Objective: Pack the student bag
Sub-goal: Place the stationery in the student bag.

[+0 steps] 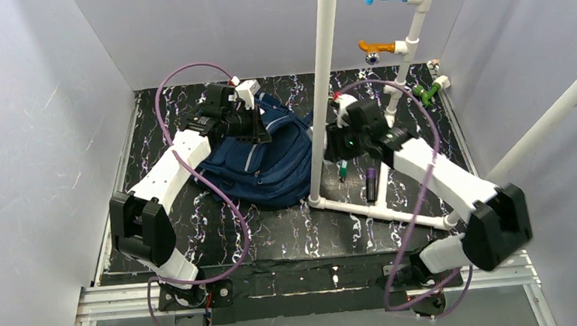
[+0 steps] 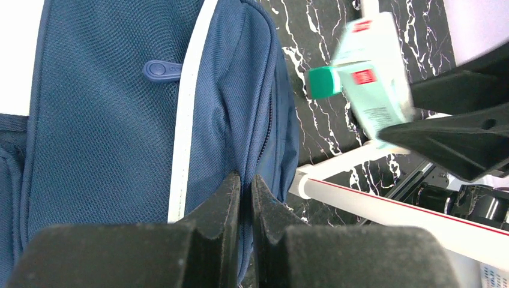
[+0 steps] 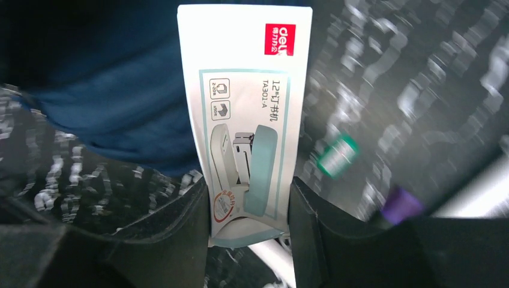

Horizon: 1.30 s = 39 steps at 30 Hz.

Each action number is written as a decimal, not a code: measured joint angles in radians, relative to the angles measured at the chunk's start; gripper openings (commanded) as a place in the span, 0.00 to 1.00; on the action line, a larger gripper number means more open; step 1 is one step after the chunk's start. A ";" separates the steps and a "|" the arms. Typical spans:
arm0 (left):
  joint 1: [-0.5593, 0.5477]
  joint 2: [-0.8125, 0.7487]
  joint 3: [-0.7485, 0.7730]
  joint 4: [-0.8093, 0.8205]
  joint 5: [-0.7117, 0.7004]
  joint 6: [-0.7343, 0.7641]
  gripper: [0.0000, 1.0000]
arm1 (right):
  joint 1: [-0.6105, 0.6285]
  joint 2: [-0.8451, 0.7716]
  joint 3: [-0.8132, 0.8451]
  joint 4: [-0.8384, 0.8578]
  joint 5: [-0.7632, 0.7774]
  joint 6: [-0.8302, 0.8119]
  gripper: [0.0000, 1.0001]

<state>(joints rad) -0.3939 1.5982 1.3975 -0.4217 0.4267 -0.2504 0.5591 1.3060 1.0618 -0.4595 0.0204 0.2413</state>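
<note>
While our left gripper (image 2: 246, 183) pinches the bag (image 2: 102, 120), our right gripper (image 3: 249, 195) clasps a box (image 3: 246, 90) beside it, not yet packed.

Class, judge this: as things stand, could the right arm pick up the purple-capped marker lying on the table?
Probably not yet. The purple-capped marker lies close by in open view, but the right gripper is already closed on the stapler box, which would have to be put down first.
</note>
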 measured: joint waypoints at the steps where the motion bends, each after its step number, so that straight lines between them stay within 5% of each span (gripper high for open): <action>1: 0.001 0.000 0.006 -0.008 0.000 0.001 0.00 | -0.002 0.056 0.042 0.030 -0.062 -0.014 0.10; 10: 0.013 0.000 0.059 -0.067 0.000 0.004 0.00 | -0.001 0.355 0.230 0.113 -0.423 -0.082 0.13; 21: 0.018 0.020 0.074 -0.072 0.027 -0.010 0.00 | 0.020 0.525 0.372 0.151 -0.597 -0.129 0.27; 26: 0.025 0.035 0.077 -0.049 0.061 -0.048 0.00 | 0.027 0.602 0.422 0.166 -0.637 -0.165 0.44; 35: 0.032 0.046 0.033 0.039 0.074 -0.124 0.00 | 0.047 0.662 0.461 0.225 -0.626 -0.175 0.54; 39: 0.034 0.046 0.017 0.068 0.066 -0.131 0.00 | 0.051 0.658 0.402 0.356 -0.627 -0.098 0.76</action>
<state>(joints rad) -0.3603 1.6444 1.4143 -0.3534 0.4931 -0.3813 0.6102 1.9640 1.4639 -0.1036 -0.6067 0.1436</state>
